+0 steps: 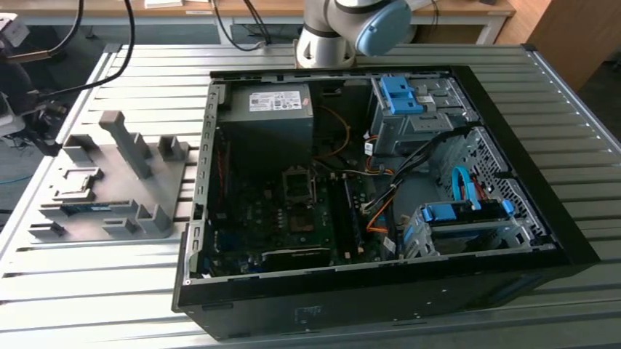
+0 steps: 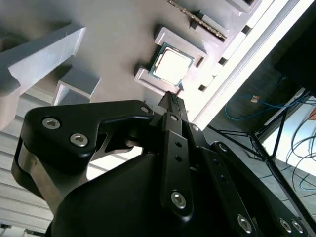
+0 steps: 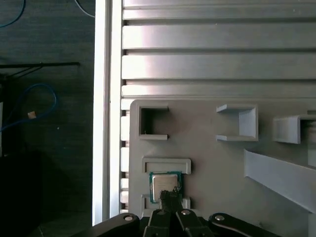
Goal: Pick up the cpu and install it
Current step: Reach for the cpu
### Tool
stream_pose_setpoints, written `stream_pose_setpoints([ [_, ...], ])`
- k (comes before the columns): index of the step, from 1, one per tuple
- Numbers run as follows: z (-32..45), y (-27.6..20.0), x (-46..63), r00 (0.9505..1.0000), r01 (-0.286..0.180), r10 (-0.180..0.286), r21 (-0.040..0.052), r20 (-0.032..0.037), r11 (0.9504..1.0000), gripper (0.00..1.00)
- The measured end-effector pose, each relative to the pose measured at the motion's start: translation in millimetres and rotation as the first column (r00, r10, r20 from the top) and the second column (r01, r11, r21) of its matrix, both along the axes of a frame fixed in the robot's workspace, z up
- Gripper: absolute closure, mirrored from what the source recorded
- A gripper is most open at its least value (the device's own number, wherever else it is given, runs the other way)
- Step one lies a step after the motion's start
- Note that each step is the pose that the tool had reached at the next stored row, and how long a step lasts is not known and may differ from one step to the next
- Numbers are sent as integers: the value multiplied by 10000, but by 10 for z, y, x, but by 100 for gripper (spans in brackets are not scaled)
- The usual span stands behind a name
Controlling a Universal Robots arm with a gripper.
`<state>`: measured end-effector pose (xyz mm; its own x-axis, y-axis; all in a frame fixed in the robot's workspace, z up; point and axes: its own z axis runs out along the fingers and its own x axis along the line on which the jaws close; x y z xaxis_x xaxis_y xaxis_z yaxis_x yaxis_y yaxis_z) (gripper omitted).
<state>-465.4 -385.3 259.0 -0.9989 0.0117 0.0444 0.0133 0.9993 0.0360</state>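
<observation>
While the gripper (image 3: 170, 193) hangs over one edge of the cpu (image 3: 165, 183) in the first wrist view, the task stands at the pick-up; nothing lifted yet. Gripper tips drawn together, holding nothing. They do not touch the chip. Cpu lies flat, silver top up, in a square nest of the grey fixture (image 3: 212, 168).

Judgement: a grasp here calls for the tips to part enough to straddle the chip, centre on it, and close on opposite edges without tilting it in the nest.

Memory stick (image 2: 197, 19) stands on edge in a slot just beyond the cpu, second wrist view.

Fixture rests on a ribbed aluminium table (image 1: 97, 291), at the exterior view's left of the open computer case (image 1: 388, 305). Socket (image 1: 299, 185) on the board inside is empty. Install not begun. Arm base (image 1: 335, 33) at the table's far edge. Farther off: wooden desk (image 1: 291, 7), dark floor, loose blue cable (image 3: 29, 106).
</observation>
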Motion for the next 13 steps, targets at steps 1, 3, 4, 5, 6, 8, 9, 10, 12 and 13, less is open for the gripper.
stream_pose_setpoints([
  [1, -17, 2, 1, 10000, -1, 1, 0, -4, 10000, 90],
  [3, -53, 2, 1, 10000, -2, 2, -2, -7, 10000, 90],
  [4, -67, 2, 0, 10000, -2, 2, -24, -7, 10000, 90],
  [5, -78, 3, 0, 10000, 0, 0, -73, -6, 10000, 90],
  [6, -88, 3, 0, 10000, -1, 1, -132, -8, 9999, 90],
  [8, -120, 4, 0, 10000, -4, 4, -196, -7, 9998, 90],
  [9, -139, 4, 1, 10000, -6, 6, -196, -9, 9998, 90],
  [10, -156, 4, 1, 10000, -9, 9, -197, -11, 9998, 90],
  [12, -192, 5, 0, 10000, -11, 11, -197, -14, 9998, 90],
  [13, -211, 5, 0, 10000, -12, 12, -197, -16, 9998, 90],
])
